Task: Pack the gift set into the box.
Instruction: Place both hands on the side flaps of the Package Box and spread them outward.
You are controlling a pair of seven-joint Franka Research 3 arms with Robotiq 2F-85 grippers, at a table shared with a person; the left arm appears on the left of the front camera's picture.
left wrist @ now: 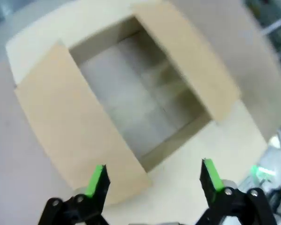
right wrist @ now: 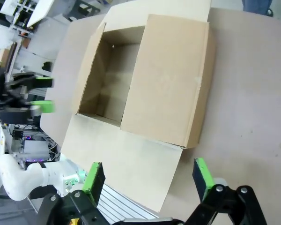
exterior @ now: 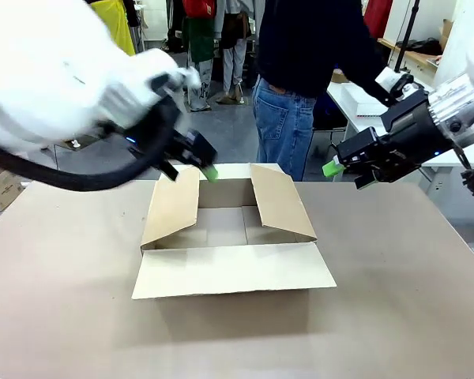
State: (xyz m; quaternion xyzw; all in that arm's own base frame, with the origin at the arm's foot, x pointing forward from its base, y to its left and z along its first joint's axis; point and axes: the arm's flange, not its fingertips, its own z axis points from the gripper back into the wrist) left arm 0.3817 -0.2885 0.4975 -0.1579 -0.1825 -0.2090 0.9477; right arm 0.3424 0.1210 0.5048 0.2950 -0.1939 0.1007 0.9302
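Tabletop [exterior: 55, 316], brown, bare at 6 o'clock: we list it first, as the ground for all else.

Item: box [exterior: 225, 193], table centre, open, floor bare; the gift set is not yet in it. Near flap [exterior: 233, 272] sticks out above the table toward 6 o'clock. Far flap [exterior: 235, 169] folds back toward 12. Left flap [exterior: 172, 207] at 9 and right flap [exterior: 283, 204] at 3 both stand tilted. In the right wrist view we see the right one leaning over part of the opening.

Item: left gripper [left wrist: 153, 169], fingers apart with nothing between them, hovering at the box's 11 o'clock corner by the left flap's far end. We cannot tell whether a pad touches the cardboard.

Item: right gripper [right wrist: 146, 168], fingers likewise apart and empty, held off the box at 2 o'clock, clear of the right flap.

Item: person [exterior: 300, 71], standing at 12 o'clock beyond the table.

Handling note, our judgement: the step in hand is readying the opening. We would press each side flap outward from its free edge, one gripper per flap, low and slow so the light carton neither slides nor tips. We would keep fingers outside the walls, leaving the whole mouth free for the set to come down level. Risk: a flap springing back inward under the load.
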